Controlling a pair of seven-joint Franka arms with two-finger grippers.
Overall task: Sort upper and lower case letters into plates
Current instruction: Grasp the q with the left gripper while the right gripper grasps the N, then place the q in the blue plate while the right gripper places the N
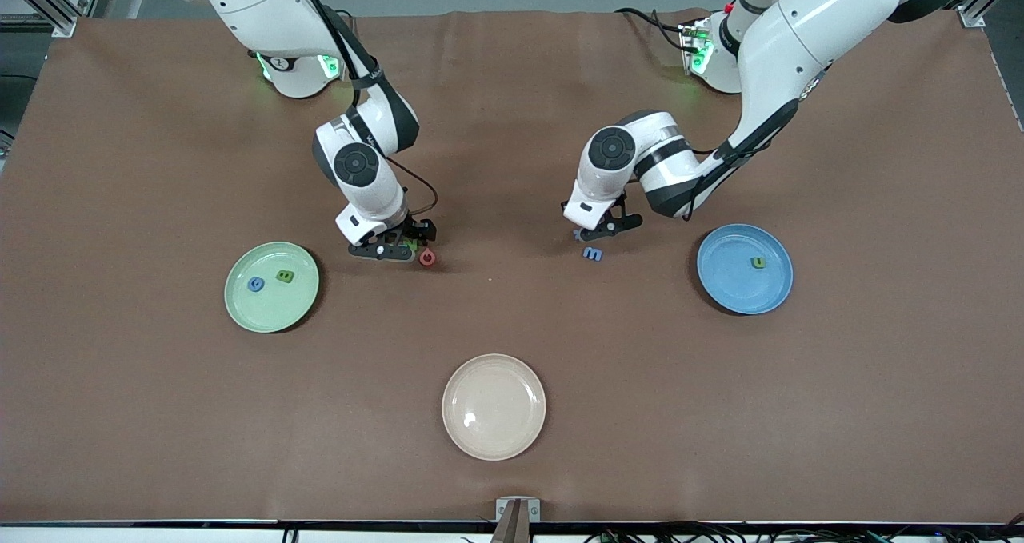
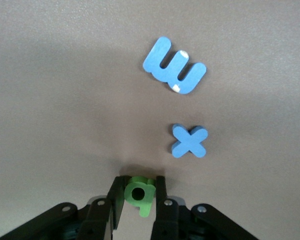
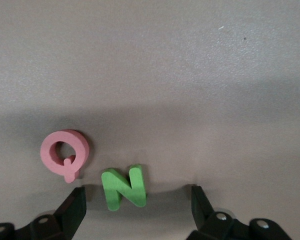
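Note:
My left gripper (image 2: 139,185) is shut on a green lowercase letter with a round hole and a tail (image 2: 141,197), low over the mat (image 1: 594,231). A blue m (image 2: 174,66) and a blue x (image 2: 189,141) lie on the mat close to it; the m also shows in the front view (image 1: 593,253). My right gripper (image 3: 137,196) is open, low over the mat (image 1: 398,248), with a green N (image 3: 124,187) between its fingers. A pink Q (image 3: 65,153) lies beside the N, and also shows in the front view (image 1: 428,257). The mint green plate (image 1: 268,313) holds two letters. The blue plate (image 1: 730,285) holds one green letter.
A cream-beige plate (image 1: 494,406) lies bare, nearer the front camera than the other two plates, midway between them. The brown mat (image 1: 512,319) covers the whole table. The arms' bases stand along the table's edge farthest from the camera.

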